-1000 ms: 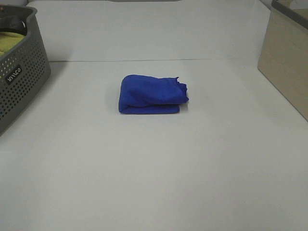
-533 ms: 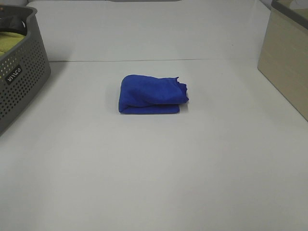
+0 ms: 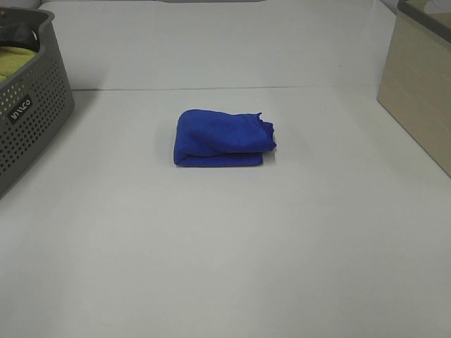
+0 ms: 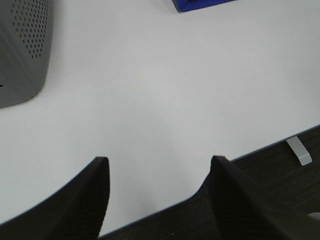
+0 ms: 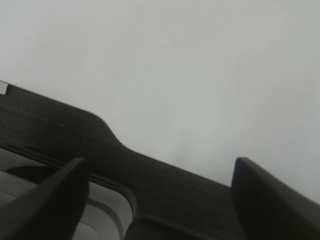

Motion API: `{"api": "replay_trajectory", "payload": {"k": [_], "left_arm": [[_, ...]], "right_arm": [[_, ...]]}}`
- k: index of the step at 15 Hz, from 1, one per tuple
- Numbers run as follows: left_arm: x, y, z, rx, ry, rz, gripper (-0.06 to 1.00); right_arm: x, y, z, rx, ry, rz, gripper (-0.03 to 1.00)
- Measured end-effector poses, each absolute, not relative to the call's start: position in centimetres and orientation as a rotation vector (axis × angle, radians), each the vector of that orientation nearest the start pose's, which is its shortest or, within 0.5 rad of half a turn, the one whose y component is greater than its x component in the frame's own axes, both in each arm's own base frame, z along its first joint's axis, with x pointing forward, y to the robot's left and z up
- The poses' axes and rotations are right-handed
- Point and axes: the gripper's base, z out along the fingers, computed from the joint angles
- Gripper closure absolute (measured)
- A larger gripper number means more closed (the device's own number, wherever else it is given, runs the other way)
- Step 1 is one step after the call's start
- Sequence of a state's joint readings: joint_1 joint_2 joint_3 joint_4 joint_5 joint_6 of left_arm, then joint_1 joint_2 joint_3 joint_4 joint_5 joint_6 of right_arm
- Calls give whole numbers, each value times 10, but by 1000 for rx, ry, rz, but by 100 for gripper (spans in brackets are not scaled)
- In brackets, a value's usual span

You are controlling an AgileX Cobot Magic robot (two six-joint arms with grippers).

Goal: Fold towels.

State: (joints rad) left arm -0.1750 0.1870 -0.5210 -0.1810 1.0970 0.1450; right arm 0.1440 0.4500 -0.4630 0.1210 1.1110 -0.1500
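Note:
The royal-blue towel (image 3: 222, 138) lies folded into a thick, slightly rumpled bundle on the white table (image 3: 232, 232), a little behind the middle. One corner of it shows in the left wrist view (image 4: 200, 4). Neither arm appears in the exterior high view. My left gripper (image 4: 157, 172) is open and empty above the table's front edge, far from the towel. My right gripper (image 5: 160, 172) is open and empty above the table's edge and the dark floor.
A grey perforated basket (image 3: 28, 98) with a yellow-green cloth (image 3: 15, 62) inside stands at the back left; it also shows in the left wrist view (image 4: 22, 50). A beige box (image 3: 419, 81) stands at the back right.

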Motion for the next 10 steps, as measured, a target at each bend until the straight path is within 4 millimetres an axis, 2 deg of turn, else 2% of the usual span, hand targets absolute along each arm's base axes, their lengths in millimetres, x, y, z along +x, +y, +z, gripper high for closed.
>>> {"api": "replay_trajectory", "payload": {"k": [3,5,7,10], "left_arm": [[16,-18,280,350,2204,-241,38],[14,-17,281,350,2194,-241,38],[13,-17,281,341,2188,-236,38],[14,-16,281,241,2190,-185,38]], "right_arm": [[56,18,251,-333,2554,161,20],[54,15,252,-258,2537,150,20],[46,12,256,-181,2471,119,20],[27,11,261,-162,2333,101,20]]}}
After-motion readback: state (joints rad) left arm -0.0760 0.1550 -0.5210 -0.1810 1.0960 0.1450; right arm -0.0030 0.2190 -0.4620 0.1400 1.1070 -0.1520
